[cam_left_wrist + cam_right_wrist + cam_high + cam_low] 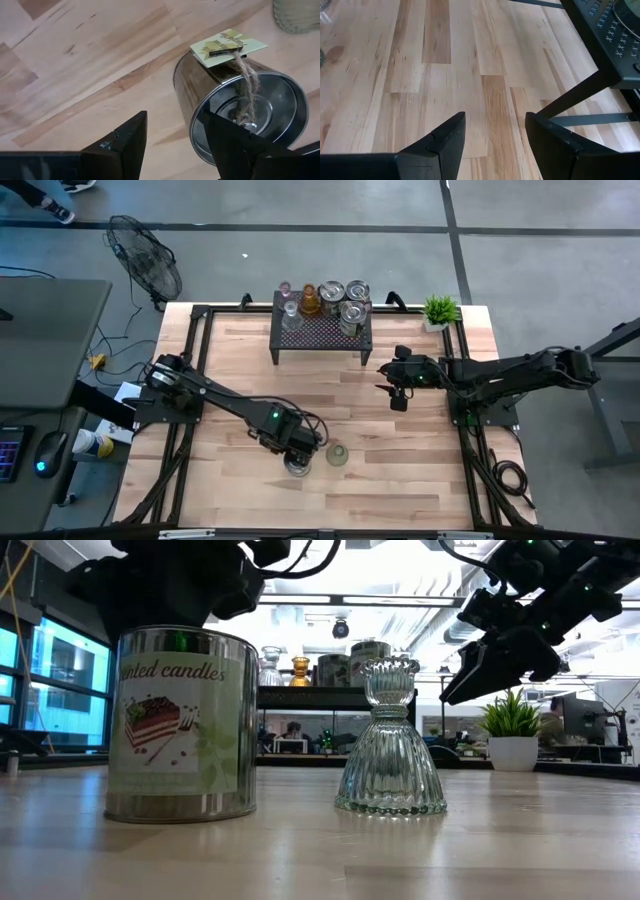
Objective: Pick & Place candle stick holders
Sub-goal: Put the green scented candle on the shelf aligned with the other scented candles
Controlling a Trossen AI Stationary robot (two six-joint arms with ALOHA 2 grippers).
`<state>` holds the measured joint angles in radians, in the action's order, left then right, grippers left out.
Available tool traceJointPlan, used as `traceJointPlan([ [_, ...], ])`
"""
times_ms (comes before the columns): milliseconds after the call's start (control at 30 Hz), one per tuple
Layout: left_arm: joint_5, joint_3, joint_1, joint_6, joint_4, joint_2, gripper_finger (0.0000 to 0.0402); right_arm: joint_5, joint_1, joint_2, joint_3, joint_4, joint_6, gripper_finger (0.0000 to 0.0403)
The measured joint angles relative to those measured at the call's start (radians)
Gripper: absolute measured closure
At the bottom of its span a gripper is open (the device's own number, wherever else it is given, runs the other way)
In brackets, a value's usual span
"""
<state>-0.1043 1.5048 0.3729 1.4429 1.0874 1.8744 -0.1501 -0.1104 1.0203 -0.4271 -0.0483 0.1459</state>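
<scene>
Silvery candle tin (240,117) stands on the worktop (400,470); my left gripper (172,137) hangs open above it, one finger (227,142) inside its rim, gripping nothing.

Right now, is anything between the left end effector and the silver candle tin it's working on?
Nothing visible. The left end effector hangs open right above the silver candle tin, one finger over its mouth, the other outside its wall. The ribbed glass holder stands apart beside it.
</scene>
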Motion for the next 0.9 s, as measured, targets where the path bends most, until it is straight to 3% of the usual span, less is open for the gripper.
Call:
traceJointPlan([
  [733, 0.027, -0.01, 0.0, -0.164, -0.004, 0.022, 0.021, 0.0, 0.0, 0.0, 0.0, 0.0, 0.0, 0.0204],
  [900, 0.014, -0.01, 0.0, -0.164, -0.015, 0.023, 0.0239, 0.0, 0.0, 0.0, 0.0, 0.0, -0.001, 0.0204],
])
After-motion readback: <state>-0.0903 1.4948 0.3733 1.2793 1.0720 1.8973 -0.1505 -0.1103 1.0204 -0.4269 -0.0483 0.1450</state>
